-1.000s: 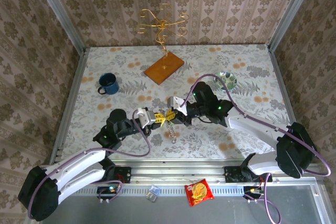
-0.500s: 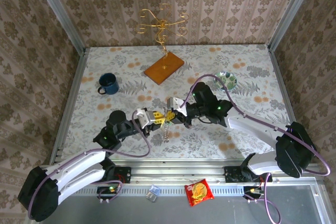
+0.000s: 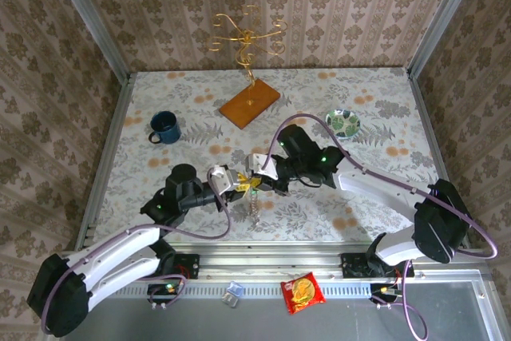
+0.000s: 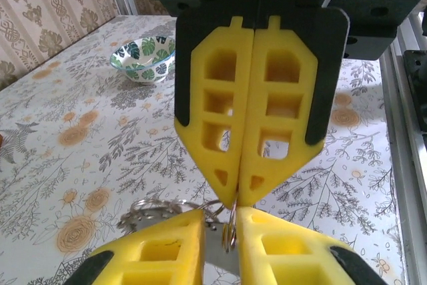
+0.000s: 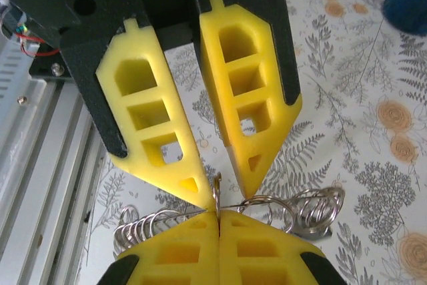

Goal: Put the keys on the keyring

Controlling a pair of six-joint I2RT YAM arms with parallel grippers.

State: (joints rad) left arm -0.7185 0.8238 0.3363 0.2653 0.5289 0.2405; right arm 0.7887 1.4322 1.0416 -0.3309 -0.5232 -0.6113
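Right wrist — right fingers pinched shut on keyring; left fingers slightly parted, straddling it.

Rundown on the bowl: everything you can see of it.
The bowl is small, round and shallow. It looks like glazed ceramic, white with a green leaf print inside and out. It stands upright on the flowered table, towards the far right. It looks empty, and nothing but the table touches it.
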